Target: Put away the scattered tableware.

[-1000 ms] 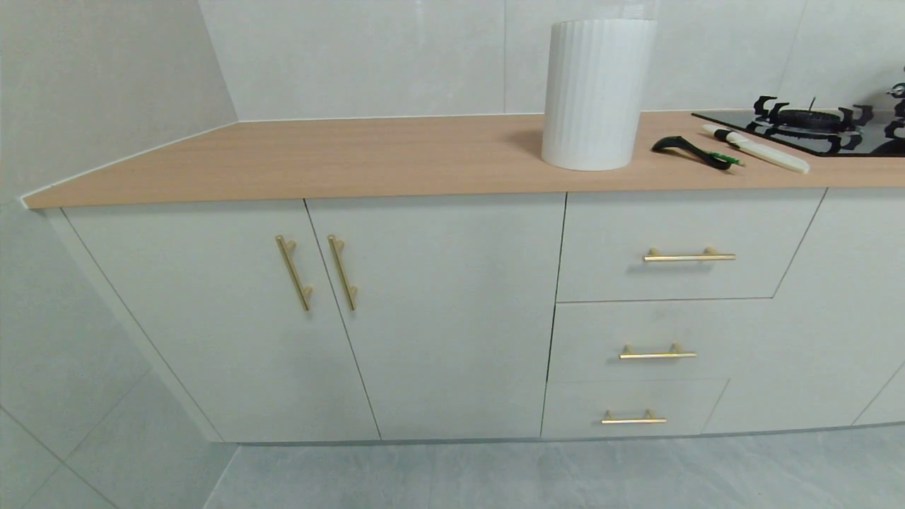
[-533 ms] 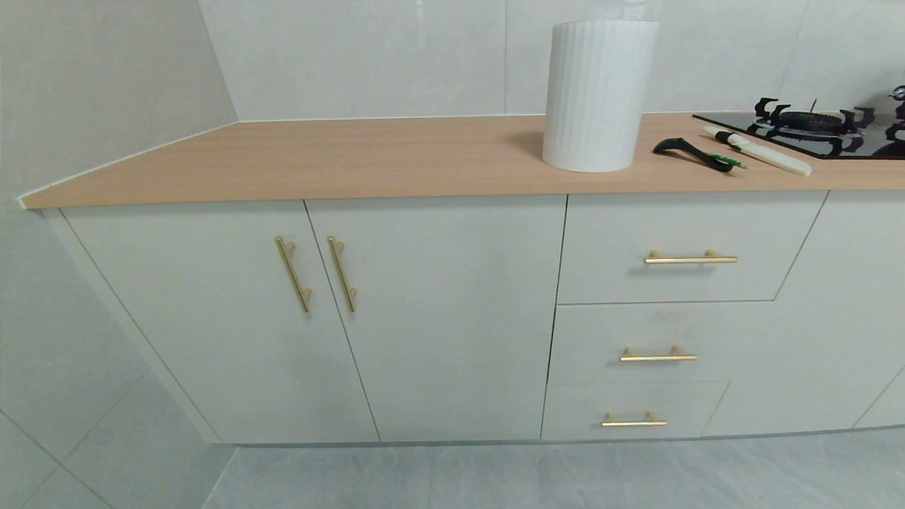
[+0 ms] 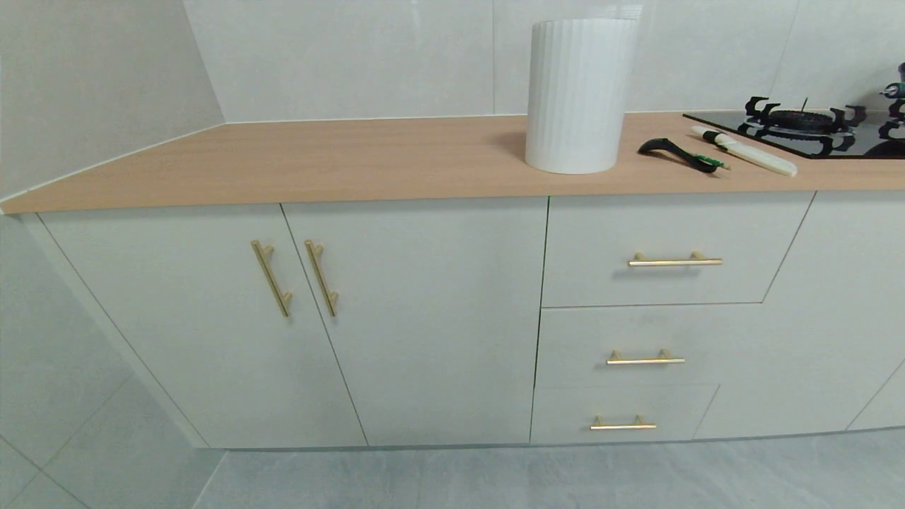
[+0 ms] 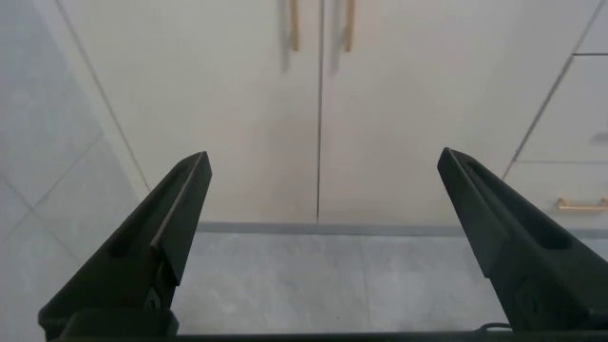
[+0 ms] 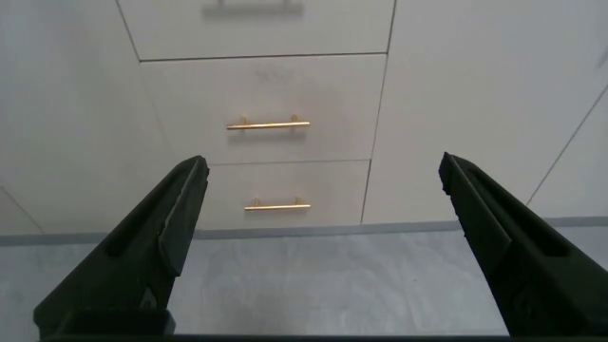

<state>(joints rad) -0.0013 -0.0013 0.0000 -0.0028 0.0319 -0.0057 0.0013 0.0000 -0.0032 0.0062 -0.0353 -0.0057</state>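
- On the wooden countertop (image 3: 318, 159), toward two o'clock in our head view, we see a tall white ribbed holder (image 3: 576, 95) standing upright.
- At three o'clock of the holder, just beside it, a black utensil (image 3: 672, 150) lies flat on the wood, with a green bit at its end.
- At three o'clock of that one lies a long cream-white utensil (image 3: 749, 152), set slantwise. The two are very near, and we cannot tell whether they touch.
- A black hob (image 3: 799, 131) with a dark pan support sits at one o'clock of the utensils, and the cream-white one lies along its near edge.
- Below the countertop, two cupboard doors (image 3: 424, 318) with gold handles stand shut at seven o'clock. Three drawers (image 3: 601, 240), each with a gold bar handle, are stacked and shut at five o'clock.
- Our left gripper (image 4: 323, 161) has its two dark fingers spread wide with nothing between them. It hangs low before the cupboard doors, above the grey floor (image 3: 495, 481).
- Our right gripper (image 5: 323, 163) is spread just as wide and holds nothing. It hangs low before the two lower drawers.
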